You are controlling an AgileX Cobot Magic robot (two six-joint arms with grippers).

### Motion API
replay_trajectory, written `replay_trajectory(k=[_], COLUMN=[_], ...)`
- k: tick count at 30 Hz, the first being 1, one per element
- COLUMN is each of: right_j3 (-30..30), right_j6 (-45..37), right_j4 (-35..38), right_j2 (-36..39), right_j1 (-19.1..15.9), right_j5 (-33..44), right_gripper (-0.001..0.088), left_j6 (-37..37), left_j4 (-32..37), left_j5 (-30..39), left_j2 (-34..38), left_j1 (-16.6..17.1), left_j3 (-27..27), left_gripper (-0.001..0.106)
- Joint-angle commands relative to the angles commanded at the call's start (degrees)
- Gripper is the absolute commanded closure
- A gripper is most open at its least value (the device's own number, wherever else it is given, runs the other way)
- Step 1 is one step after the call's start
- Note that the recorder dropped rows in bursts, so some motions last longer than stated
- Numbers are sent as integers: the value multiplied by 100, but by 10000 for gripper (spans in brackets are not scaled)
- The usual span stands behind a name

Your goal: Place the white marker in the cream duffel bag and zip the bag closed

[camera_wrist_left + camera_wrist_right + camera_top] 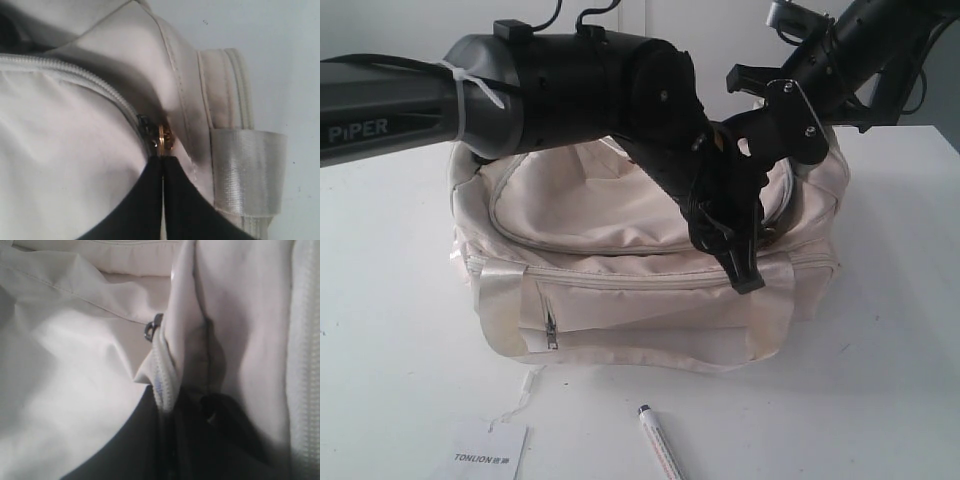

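Cream duffel bag (620, 290): is sitting in the middle of the white table (890, 380), with the long side that carries the front pocket zipper (552, 330) facing the exterior camera. The curved top zipper (580, 245) is looking open along the stretch I can see.
White marker (658, 447): is lying on the table outside the bag, just in front of that long front side. Its dark tip is pointing toward the bag and nothing is touching it.
Left gripper (162, 161): is reaching across the top of the bag to the end nearer the right arm and pointing sideways. Its two black fingers are pressing flat together with no gap, and the tips are just at the gold zipper pull (165, 136) at the end of the line of zipper teeth (75, 75).
Right gripper (172, 397): is hanging over the same end of the bag, just beside the left gripper. Its dark fingers are clamping a fold of zipper tape (161, 370) and cream fabric, near a small grey metal slider (151, 329).
Satin strap (247, 172): is running down the bag's side, just beside the gold zipper pull.
TONLION paper tag (490, 457): is lying flat on the table in front of the bag's other front corner, apart from the marker.
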Motion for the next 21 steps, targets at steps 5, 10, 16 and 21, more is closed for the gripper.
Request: replay_trajectory(k=[5,10,16,21], right_j3=[0,0,0,0], right_j6=[0,0,0,15], right_j4=[0,50,130,130], right_j2=[0,0,0,0], right_j1=[0,0,0,0], right_j5=[-25,-38,-119,-255], right_gripper=[868,868,868,868], left_j6=[90,173,173,173], left_j4=[89,166,194,194], left_j5=[407,938,1251,1364], left_j2=[-155,-230,-230,-230], left_j1=[0,0,0,0], left_j3=[0,0,0,0], left_gripper=[1053,1053,1053,1053])
